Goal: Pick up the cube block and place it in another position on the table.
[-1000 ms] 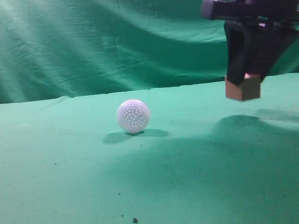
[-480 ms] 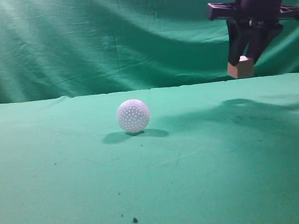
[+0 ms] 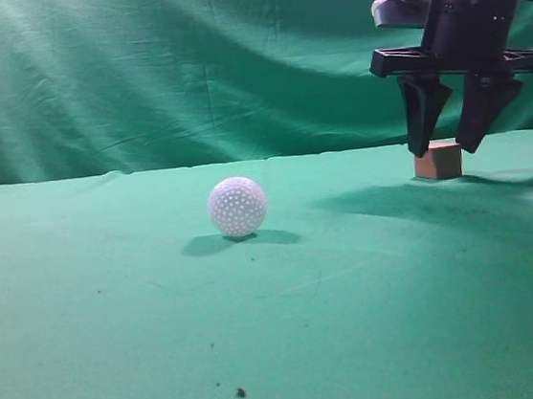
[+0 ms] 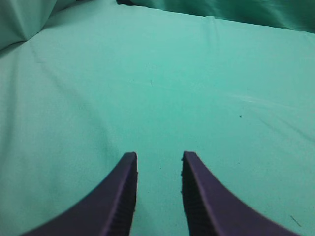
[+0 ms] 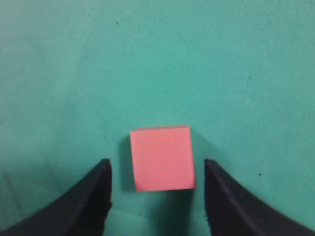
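Observation:
The cube block rests on the green table at the far right, near the back edge. In the right wrist view the cube block shows its pink top face. My right gripper hangs just above it, open, with one finger on each side and a gap to both; the right wrist view shows my right gripper straddling the cube without touching it. My left gripper is open and empty over bare cloth; it does not show in the exterior view.
A white dimpled ball sits on the table left of centre, well away from the cube. A dark speck lies near the front. The wrinkled green curtain hangs behind the table.
My right gripper carried the cube back and down, set it on the table and opened. It now hangs open just above the cube. The ball has not moved.

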